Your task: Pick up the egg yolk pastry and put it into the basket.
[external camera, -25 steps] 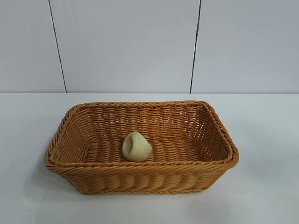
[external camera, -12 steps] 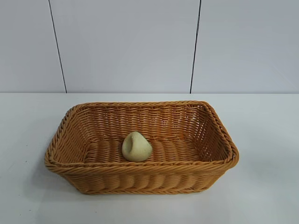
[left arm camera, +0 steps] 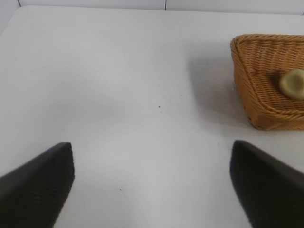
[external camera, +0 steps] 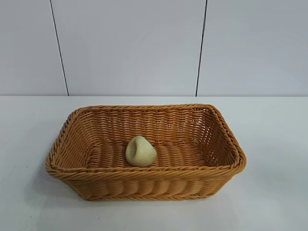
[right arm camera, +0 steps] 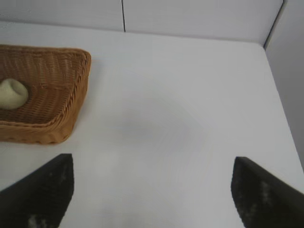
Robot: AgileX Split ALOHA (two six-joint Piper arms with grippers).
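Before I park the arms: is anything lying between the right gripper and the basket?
No. In the right wrist view, only bare white table lies between the open right gripper and the basket, which holds the egg yolk pastry.

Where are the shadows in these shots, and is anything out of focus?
Exterior view: soft shadow around the basket base, the egg yolk pastry sharp. Left wrist view: grey shadow beside the basket; near fingers blurred. Right wrist view: near fingers blurred too.
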